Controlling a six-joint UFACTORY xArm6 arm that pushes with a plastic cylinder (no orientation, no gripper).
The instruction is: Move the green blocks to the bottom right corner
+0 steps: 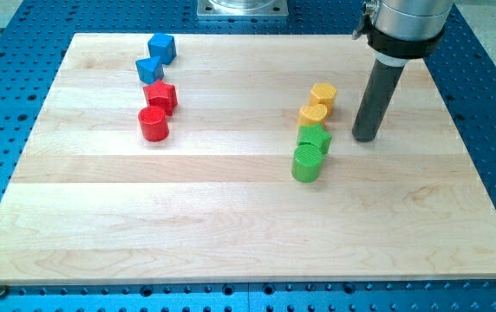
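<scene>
A green cylinder (306,163) stands right of the board's middle, with a green star-shaped block (315,137) touching it just above. My tip (366,137) rests on the board a little to the right of the green star block, apart from it. Two yellow blocks sit above the green ones: a yellow heart-shaped block (313,114) touching the green star block, and a yellow hexagonal block (323,94) above that.
The wooden board (231,234) lies on a blue perforated table. At the upper left are a blue cube (161,47), a blue triangular block (148,70), a red star-shaped block (160,95) and a red cylinder (153,124).
</scene>
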